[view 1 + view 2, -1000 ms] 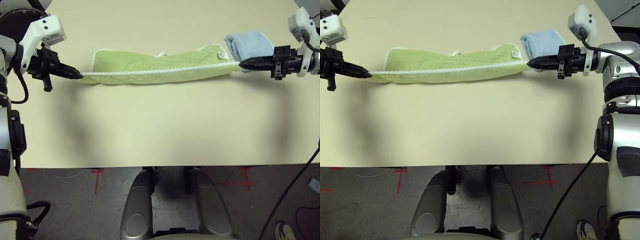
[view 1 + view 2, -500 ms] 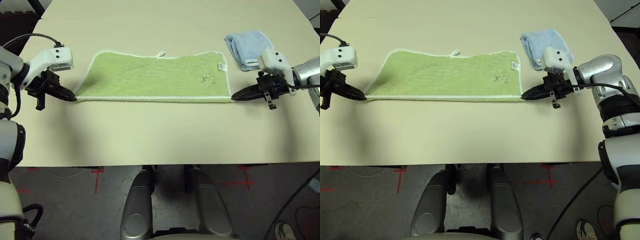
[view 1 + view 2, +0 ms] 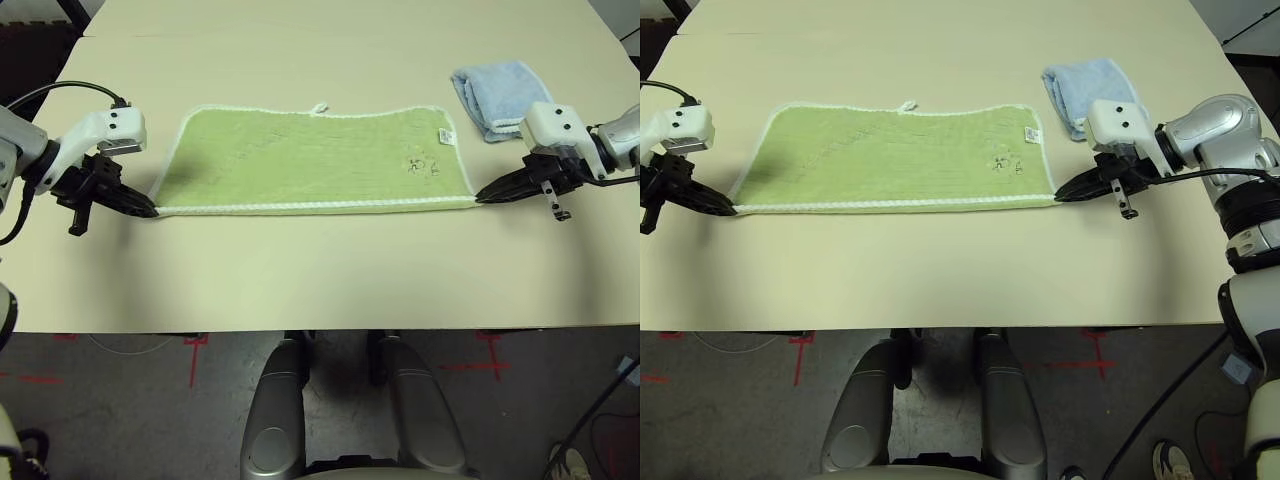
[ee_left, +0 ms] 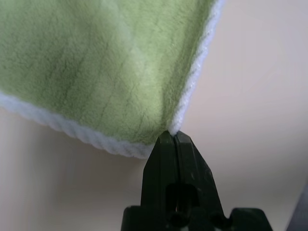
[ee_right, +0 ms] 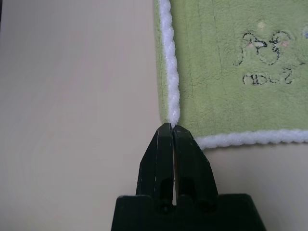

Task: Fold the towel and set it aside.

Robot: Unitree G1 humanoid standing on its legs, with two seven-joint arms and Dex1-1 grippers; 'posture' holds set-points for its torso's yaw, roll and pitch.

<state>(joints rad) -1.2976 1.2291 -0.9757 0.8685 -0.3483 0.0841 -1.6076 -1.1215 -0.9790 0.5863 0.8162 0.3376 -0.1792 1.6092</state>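
The light green towel point(image 3: 310, 160) lies spread flat on the cream table point(image 3: 320, 270), its long side running left to right, white edging all round. A dark embroidered mark point(image 3: 421, 165) sits near its right end. My left gripper point(image 3: 150, 211) is at the towel's near left corner, shut on the edging there; the left wrist view has the corner point(image 4: 163, 122) running into the closed fingertips point(image 4: 166, 149). My right gripper point(image 3: 482, 196) is shut on the near right corner, and the white edging point(image 5: 169, 72) ends at its tips.
A smaller light blue folded towel point(image 3: 497, 92) lies at the back right, just behind my right arm. The table's front edge point(image 3: 320, 328) runs a good way in front of the green towel, with bare tabletop between.
The towel, a second ago bunched into a narrow band stretched between the grippers, has been drawn toward me and laid out flat. Both grippers came down and nearer, still shut.
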